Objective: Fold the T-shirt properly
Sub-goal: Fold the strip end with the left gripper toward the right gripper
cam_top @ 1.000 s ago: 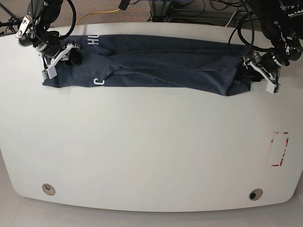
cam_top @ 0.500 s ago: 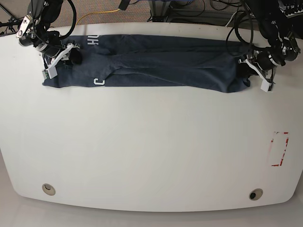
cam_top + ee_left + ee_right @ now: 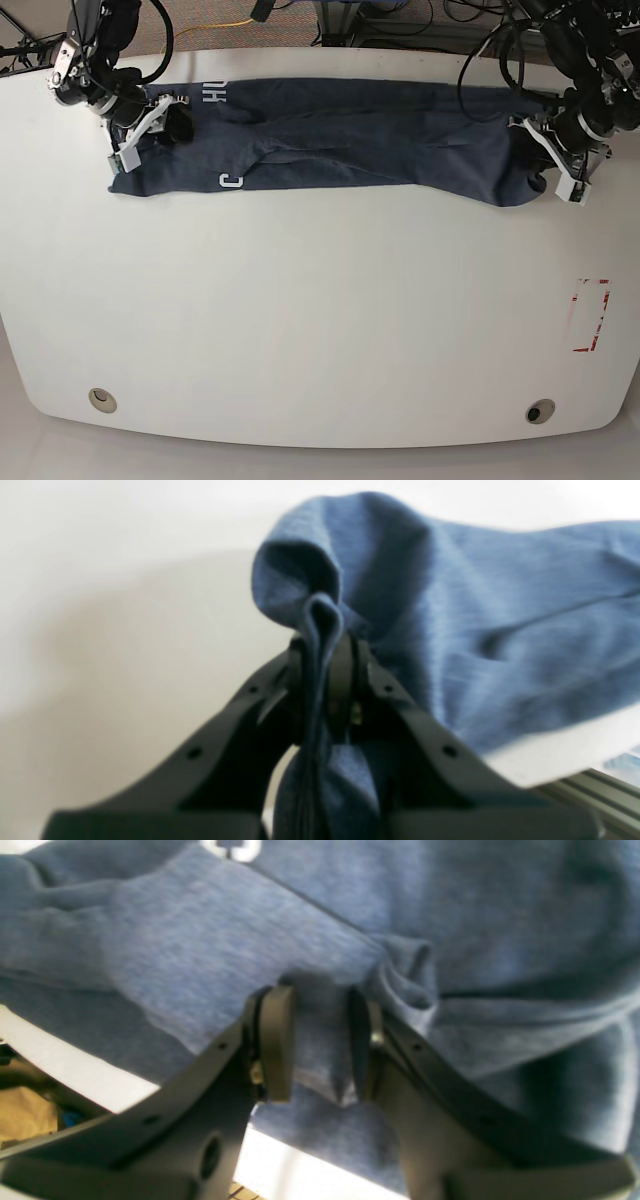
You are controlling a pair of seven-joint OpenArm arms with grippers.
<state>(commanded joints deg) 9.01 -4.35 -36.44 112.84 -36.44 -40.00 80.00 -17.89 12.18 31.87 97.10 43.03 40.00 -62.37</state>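
Observation:
The dark slate-blue T-shirt (image 3: 350, 140) lies as a long folded band across the back of the white table (image 3: 300, 330), with white letters (image 3: 215, 95) showing near its left end. My left gripper (image 3: 532, 165) is at the band's right end. In the left wrist view it (image 3: 324, 645) is shut on a pinched fold of the T-shirt (image 3: 475, 620). My right gripper (image 3: 172, 125) is at the band's left end. In the right wrist view its fingers (image 3: 275, 1040) grip a thick ridge of the T-shirt (image 3: 210, 940).
A red-marked rectangle (image 3: 590, 315) sits near the table's right edge. Two round holes (image 3: 100, 400) (image 3: 540, 411) lie near the front edge. Cables (image 3: 215, 28) run on the floor behind the table.
Both grippers and the whole T-shirt band have shifted a little to the right. The band's right end now sits further right and slightly lower.

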